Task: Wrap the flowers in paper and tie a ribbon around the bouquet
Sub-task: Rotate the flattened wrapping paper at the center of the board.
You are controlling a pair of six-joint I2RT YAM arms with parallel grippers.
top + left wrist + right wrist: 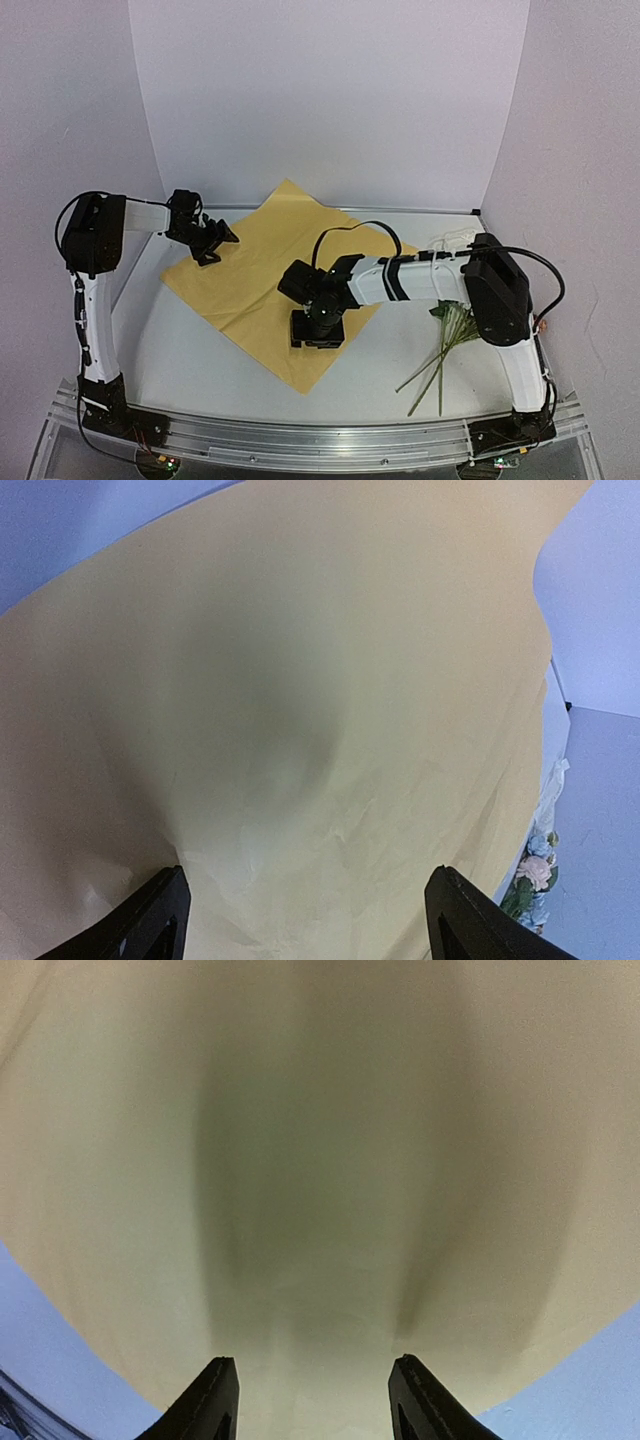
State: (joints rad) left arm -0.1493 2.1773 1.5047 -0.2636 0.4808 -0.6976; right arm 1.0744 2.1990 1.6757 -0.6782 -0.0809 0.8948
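Overhead and wrist views. A large thin sheet of paper (255, 270), yellow face up, lies flat as a diamond on the white table (190, 360). The left fingers (212, 242), a black pair, hang over the sheet's left corner, spread wide. In the left wrist view the yellow surface fills the gap between them and nothing is pinched. The right fingers (318, 335) point down over the sheet near its lower right edge, moderately parted, with bare paper showing between them. Whether their tips touch the sheet cannot be told. The small bunch of artificial flowers (447, 340) lies on the table to the right of the paper, beside the right arm, its thin green stems toward the near edge. Its pink and pale-blue blooms (537, 872) show past the sheet's edge in the left wrist view.
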